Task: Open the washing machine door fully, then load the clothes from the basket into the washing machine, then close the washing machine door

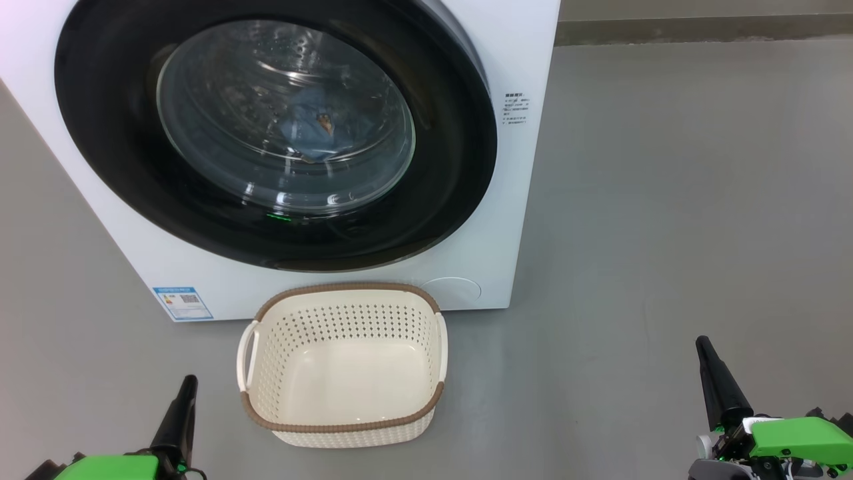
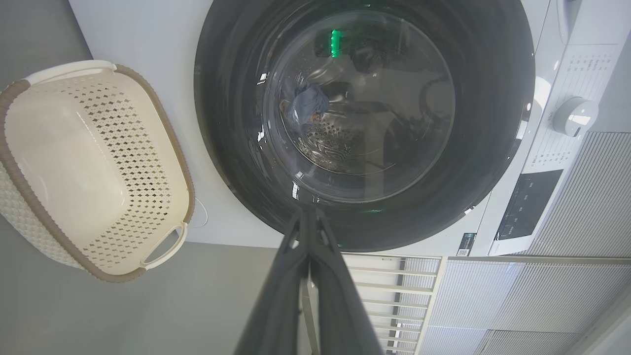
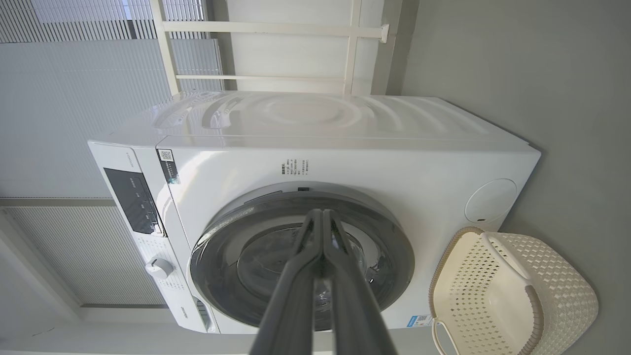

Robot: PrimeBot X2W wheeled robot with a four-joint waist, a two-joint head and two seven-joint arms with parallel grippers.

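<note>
Seemingly we are done: the washing machine door (image 1: pixel 266 80) looks closed at twelve o'clock, the blue clothes (image 1: pixel 312 127) lie behind its glass, and the cream basket (image 1: pixel 346 288) stands empty at six o'clock of it. The left pincer (image 1: pixel 186 393) at seven and the right pincer (image 1: pixel 706 353) at four are pinched together, holding nothing. We judge that only a latch check remains; bare floor (image 1: pixel 666 200) toward three o'clock gives room.

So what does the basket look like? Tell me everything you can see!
The basket is a small cream plastic tub, a rounded rectangle with rows of little holes in its sides, a smooth bottom and a brown woven-look rim. A loop handle sticks out at each side. It stands upright on the grey floor, just in front of the white washing machine, with nothing inside. Whether it touches the machine is unclear.
</note>
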